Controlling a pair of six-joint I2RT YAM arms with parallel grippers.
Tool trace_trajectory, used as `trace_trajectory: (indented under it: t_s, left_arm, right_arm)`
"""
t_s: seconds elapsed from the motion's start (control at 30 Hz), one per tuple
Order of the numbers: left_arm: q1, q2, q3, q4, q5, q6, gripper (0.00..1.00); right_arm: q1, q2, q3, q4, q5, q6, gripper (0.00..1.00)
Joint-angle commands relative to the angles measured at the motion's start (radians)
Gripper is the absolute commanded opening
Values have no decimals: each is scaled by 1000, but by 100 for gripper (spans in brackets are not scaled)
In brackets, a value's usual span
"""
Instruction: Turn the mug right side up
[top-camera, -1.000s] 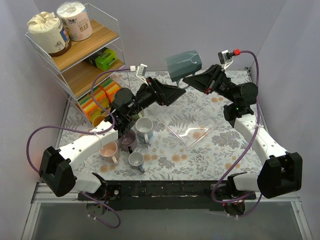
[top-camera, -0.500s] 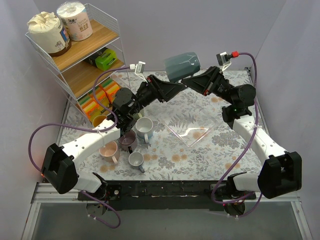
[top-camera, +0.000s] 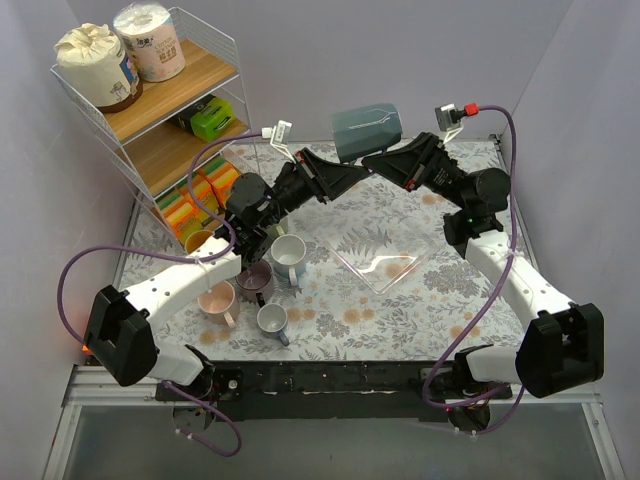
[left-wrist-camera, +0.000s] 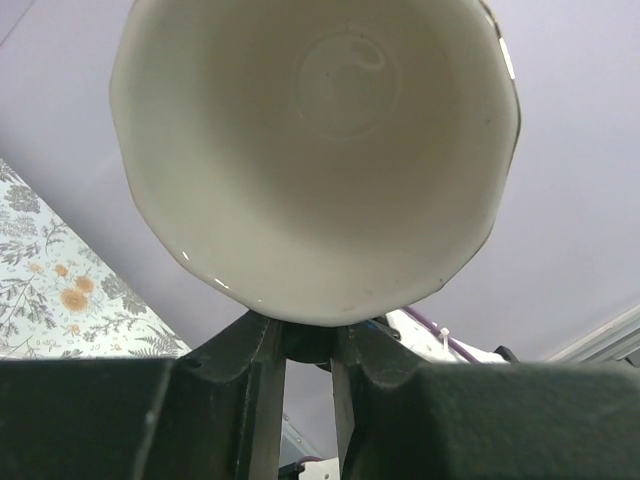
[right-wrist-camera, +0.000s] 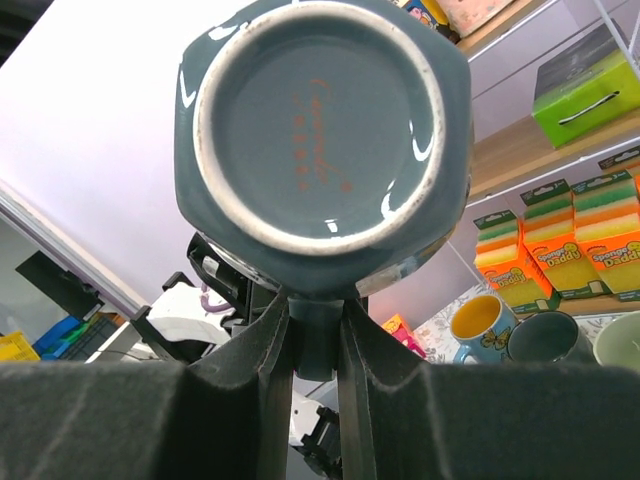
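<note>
A grey-blue mug (top-camera: 366, 130) hangs on its side high over the back of the table, held between both arms. Seen from the left wrist, its pale inside (left-wrist-camera: 320, 150) faces me, and my left gripper (left-wrist-camera: 308, 345) is shut on the dark handle just under the rim. The right wrist view looks at the mug's grey base (right-wrist-camera: 320, 130), where my right gripper (right-wrist-camera: 315, 325) is shut on the same handle from the other end. From above, the left gripper (top-camera: 357, 172) and right gripper (top-camera: 374, 158) meet beneath the mug.
A wire shelf (top-camera: 225, 95) at the back left holds paper rolls, a green box (top-camera: 213, 122) and sponge packs (top-camera: 200, 195). Several upright mugs (top-camera: 288, 255) stand on the floral table by the left arm. A clear tray (top-camera: 380, 265) lies mid-table.
My left gripper has gone from open to shut on the mug's handle. The mug, still in the right gripper, has barely moved.
</note>
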Motion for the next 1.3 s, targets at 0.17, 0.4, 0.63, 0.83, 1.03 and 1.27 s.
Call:
trace_trajectory:
  t_s: [0.17, 0.4, 0.63, 0.83, 1.03, 1.27]
  left_arm:
    - [0, -31, 73, -142, -62, 64, 0]
    - [4, -47, 116, -280, -86, 83, 0]
    - [27, -36, 144, -417, -67, 57, 0]
    - [63, -13, 170, -486, -53, 26, 0]
    - [87, 6, 174, -530, -44, 23, 0]
    - [104, 29, 190, -601, -46, 56, 0]
  right_arm:
    - [15, -72, 7, -114, 2, -138, 1]
    - [17, -79, -2, -276, 22, -167, 15]
    - [15, -97, -86, -312, 54, -139, 31]
    - [12, -118, -143, -404, 84, -155, 44]
    - [9, -134, -188, -457, 100, -156, 52]
    - [-8, -166, -255, -525, 126, -147, 53]
